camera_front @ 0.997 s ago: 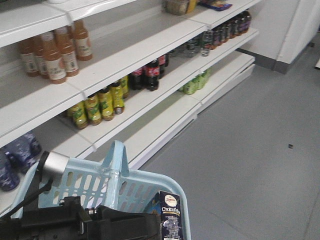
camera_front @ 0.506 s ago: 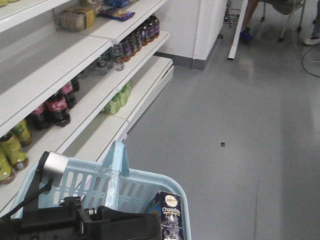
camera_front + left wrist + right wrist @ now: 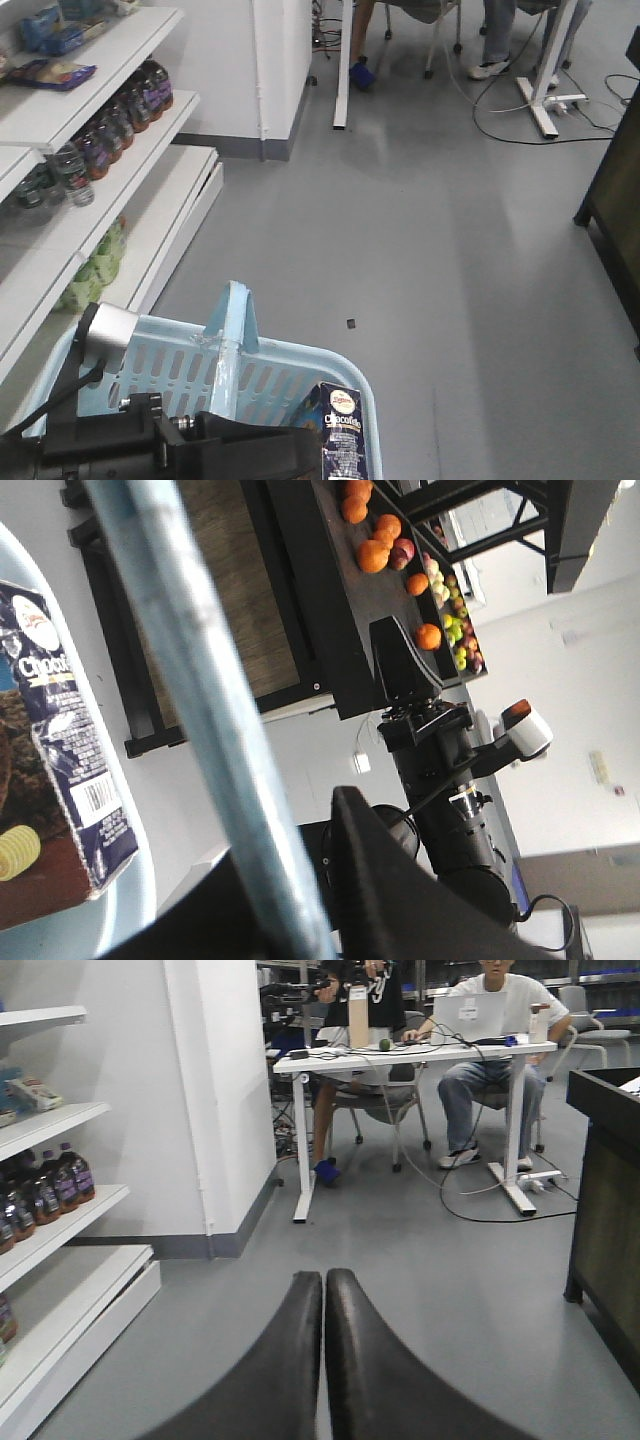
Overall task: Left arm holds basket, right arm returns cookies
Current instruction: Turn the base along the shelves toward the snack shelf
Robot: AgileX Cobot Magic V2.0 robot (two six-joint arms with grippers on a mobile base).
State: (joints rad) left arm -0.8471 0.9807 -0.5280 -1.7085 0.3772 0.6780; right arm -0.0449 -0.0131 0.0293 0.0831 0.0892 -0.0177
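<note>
The light blue basket (image 3: 190, 370) fills the bottom left of the front view, its hoop handle (image 3: 232, 330) standing upright. The cookies (image 3: 342, 440), a dark navy Chocofello box, stand in the basket's right corner and show again in the left wrist view (image 3: 60, 770). My left arm, black with a silver cylinder (image 3: 112, 328), reaches across the basket. My left gripper (image 3: 290, 880) is shut on the handle (image 3: 190, 680), which runs between its jaws. In the right wrist view my right gripper (image 3: 324, 1280) is shut and empty above the grey floor, away from the box.
White shelves with drink bottles (image 3: 90, 150) line the left. A white pillar (image 3: 270, 70), desk legs (image 3: 340, 60), seated people and floor cables (image 3: 510, 110) lie ahead. A dark cabinet (image 3: 610, 200) stands at the right. A small dark speck (image 3: 351, 323) lies on the floor.
The whole view has swung right: the shelves slid off to the left, and the pillar, desk and cabinet came into sight. Basket, box and left arm keep their place in frame.
</note>
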